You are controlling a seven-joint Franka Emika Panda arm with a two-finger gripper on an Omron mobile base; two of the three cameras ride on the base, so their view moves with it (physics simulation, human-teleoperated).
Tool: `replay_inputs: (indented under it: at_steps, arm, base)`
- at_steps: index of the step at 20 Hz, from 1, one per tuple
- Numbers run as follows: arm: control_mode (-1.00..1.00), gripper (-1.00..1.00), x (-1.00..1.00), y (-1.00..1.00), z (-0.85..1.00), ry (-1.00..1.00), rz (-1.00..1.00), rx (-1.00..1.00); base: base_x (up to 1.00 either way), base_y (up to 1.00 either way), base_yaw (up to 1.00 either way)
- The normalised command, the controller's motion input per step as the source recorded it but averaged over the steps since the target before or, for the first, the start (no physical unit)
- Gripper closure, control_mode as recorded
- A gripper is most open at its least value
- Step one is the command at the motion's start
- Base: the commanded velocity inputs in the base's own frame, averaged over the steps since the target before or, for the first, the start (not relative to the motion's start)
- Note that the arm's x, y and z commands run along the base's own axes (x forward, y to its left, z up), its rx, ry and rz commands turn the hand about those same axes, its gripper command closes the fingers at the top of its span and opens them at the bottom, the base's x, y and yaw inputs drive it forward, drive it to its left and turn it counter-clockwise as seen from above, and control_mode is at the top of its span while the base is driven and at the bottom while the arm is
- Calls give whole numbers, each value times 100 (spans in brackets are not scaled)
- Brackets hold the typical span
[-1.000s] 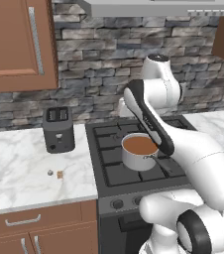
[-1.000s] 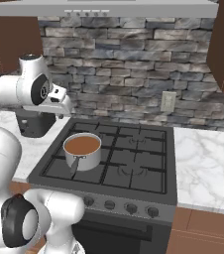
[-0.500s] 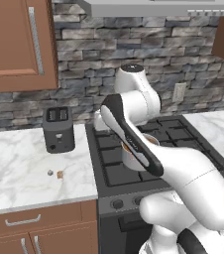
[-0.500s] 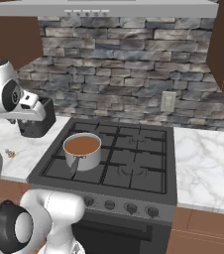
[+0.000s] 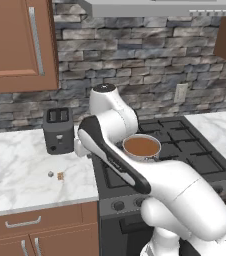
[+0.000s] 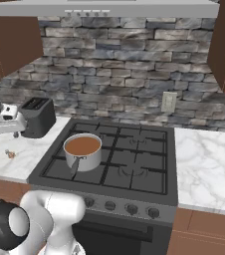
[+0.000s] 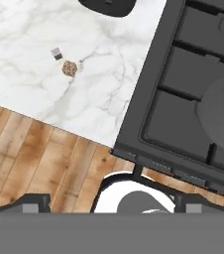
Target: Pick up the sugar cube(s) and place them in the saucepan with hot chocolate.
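2 sugar cubes on marble counter, far from open hand

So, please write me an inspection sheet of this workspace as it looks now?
Surface: white marble counter left of black gas stove.
Job's things: brownish sugar cube and grey sugar cube side by side on the counter; saucepan with brown liquid on the stove's front left burner.
Clutter: black toaster at the wall.
Gripper: open, holding nothing.
Cables: nothing seen.
Surroundings: stone backsplash, wall outlet, wooden cabinets.
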Motion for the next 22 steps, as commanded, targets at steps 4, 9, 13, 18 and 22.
replay_inputs:
  at_steps: [4,9,13,18,22]
  arm:
    - [-100,-100,0,69,-23,15,18,-12]
    - [-100,-100,4,48,-28,15,18,-8]
    - [-100,-100,6,36,-43,18,19,-8]
    - [-100,-100,22,9,-45,13,11,-9]
    - [-100,-100,30,7,-47,9,5,-8]
  base:
    - [0,0,0]
    - [0,0,0]
    - [0,0,0]
    - [0,0,0]
    - [0,0,0]
